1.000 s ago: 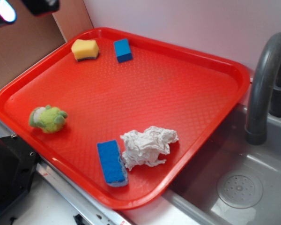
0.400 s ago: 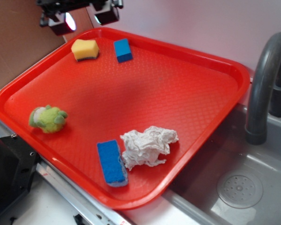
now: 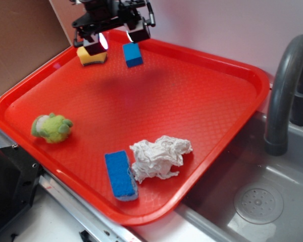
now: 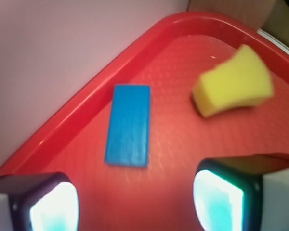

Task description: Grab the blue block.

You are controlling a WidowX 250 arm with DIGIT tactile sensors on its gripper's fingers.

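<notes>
Taking the red tray (image 3: pixel 207 101) as the landmark and reading from its left side across: a fuzzy green plush toy (image 3: pixel 51 127) lies near the tray's left rim, well apart from everything else. Further in, at the tray's far corner, a yellow sponge (image 3: pixel 92 56) sits partly hidden behind the gripper (image 3: pixel 117 38), which hangs above that corner. Its two fingers (image 3: pixel 96 44) stand apart, with nothing between them; in the wrist view both pale fingertips (image 4: pixel 53 207) show at the bottom edge with open tray floor in the gap. Just right of the yellow sponge lies the blue block (image 3: pixel 133 54), flat on the tray floor near the far rim, apart from the sponge and not touched by the fingers. The wrist view shows the blue block (image 4: pixel 129 125) lying lengthwise beside the tray's raised rim (image 4: pixel 77 110), with the yellow sponge (image 4: pixel 233 83) off to its other side.

Toward the tray's near edge, a longer blue sponge (image 3: pixel 120 175) lies flat, and a crumpled white paper towel (image 3: pixel 159 157) rests against its right side. Beyond the tray's right rim stands a grey faucet (image 3: pixel 283 91) over a grey sink (image 3: pixel 262 201); the drain shows in the basin
</notes>
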